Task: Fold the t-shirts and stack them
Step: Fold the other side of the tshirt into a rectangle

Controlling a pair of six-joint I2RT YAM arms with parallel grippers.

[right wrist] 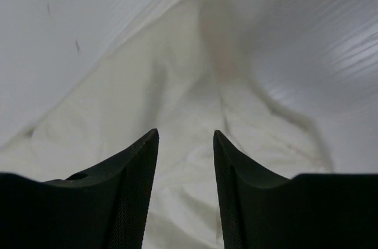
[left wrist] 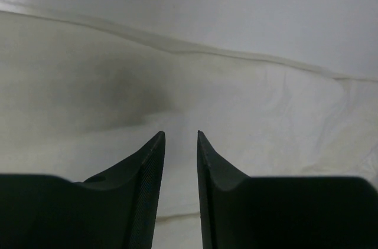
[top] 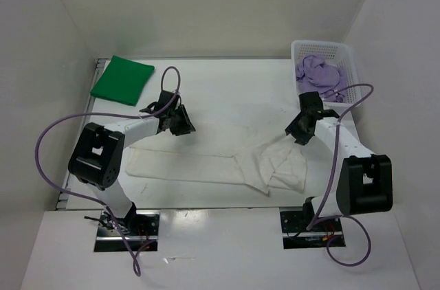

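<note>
White-cream t-shirt (top: 206,163) is the big thing here, spread out flat across the middle of the desk (top: 234,91), long and low. Its right end is rumpled and partly doubled over on itself. The green t-shirt (top: 122,79) is next in size, folded into a neat rectangle at the far left corner, close to the left arm. The purple t-shirt (top: 317,75) is bunched up inside the white lattice basket (top: 323,47) at the far right corner.

The left pincer (top: 184,125) sits over the far edge of the white shirt, toward its left half. From its wrist cam, the left pincer (left wrist: 180,134) has only a narrow gap between the tips and nothing is caught in it. The cloth lies just under and ahead of it, with the shirt's edge running across beyond the tips.

The right pincer (top: 298,137) is above the rumpled right end. On its own cam, the right pincer (right wrist: 186,131) is spread a bit wider and is also gripping nothing, with the cloth rising to a ridge right in front.
</note>
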